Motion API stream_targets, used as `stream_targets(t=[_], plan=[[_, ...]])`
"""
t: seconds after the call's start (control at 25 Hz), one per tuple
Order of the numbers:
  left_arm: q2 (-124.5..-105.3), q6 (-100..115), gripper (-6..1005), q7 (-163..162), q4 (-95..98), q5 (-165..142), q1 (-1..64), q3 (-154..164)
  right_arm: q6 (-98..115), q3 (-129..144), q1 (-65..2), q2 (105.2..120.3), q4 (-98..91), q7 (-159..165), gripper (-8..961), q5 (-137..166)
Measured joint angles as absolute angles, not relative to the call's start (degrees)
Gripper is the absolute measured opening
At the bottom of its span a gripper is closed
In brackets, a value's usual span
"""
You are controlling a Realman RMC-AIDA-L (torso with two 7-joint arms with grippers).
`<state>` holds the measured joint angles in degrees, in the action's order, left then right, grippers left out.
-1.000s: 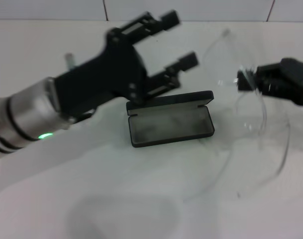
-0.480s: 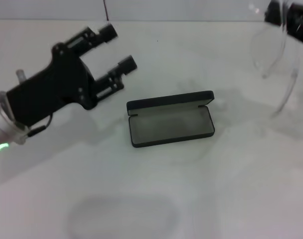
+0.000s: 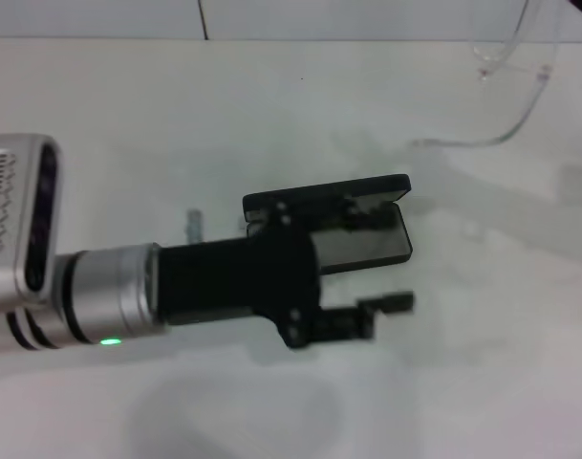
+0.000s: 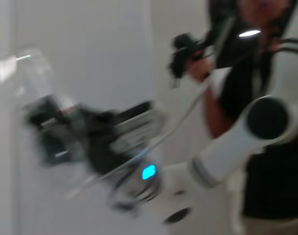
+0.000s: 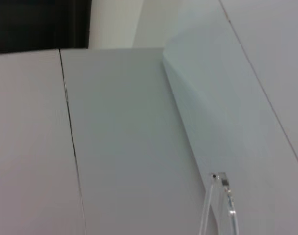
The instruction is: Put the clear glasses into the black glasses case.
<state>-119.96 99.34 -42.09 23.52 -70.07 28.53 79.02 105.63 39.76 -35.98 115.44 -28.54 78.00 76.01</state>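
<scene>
The black glasses case (image 3: pixel 367 187) lies open on the white table, its grey lining partly covered by my left arm. My left gripper (image 3: pixel 399 258) hovers over the case's near right part, open, one finger (image 3: pixel 372 214) above the lining and the other in front of the case. The clear glasses (image 3: pixel 520 86) hang in the air at the far right, cut off by the top edge of the head view. The left wrist view shows my right gripper (image 4: pixel 53 125), blurred, shut on the clear glasses (image 4: pixel 21 66). One clear arm tip (image 5: pixel 219 205) shows in the right wrist view.
The white table (image 3: pixel 501 363) spreads around the case. A tiled wall (image 3: pixel 367 17) runs along its far edge. In the left wrist view a person (image 4: pixel 246 73) stands behind my right arm, holding a handheld controller.
My left arm has swung from the back left down over the front of the case. The right gripper has carried the glasses further up, out past the top right of the head view.
</scene>
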Motion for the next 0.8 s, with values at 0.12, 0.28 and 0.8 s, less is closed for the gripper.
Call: stream_targets(t=[0.12, 0.28, 0.8], plan=[[-120.17, 102.18, 664, -42.08, 23.73, -68.2, 29.76, 82.14, 103.21, 42.19, -36.46, 115.54, -28.25, 77.19, 115, 76.24], [-120.09, 104.9, 664, -42.11, 24.28, -64.98, 30.16, 83.74, 98.96, 47.64, -36.63, 115.61, -28.22, 75.73, 116, 76.19], [-119.82, 105.48, 660, -42.21, 24.26, -61.94, 30.32, 82.72, 95.06, 56.95, -36.44, 115.27, -28.57, 74.72, 115, 76.99]])
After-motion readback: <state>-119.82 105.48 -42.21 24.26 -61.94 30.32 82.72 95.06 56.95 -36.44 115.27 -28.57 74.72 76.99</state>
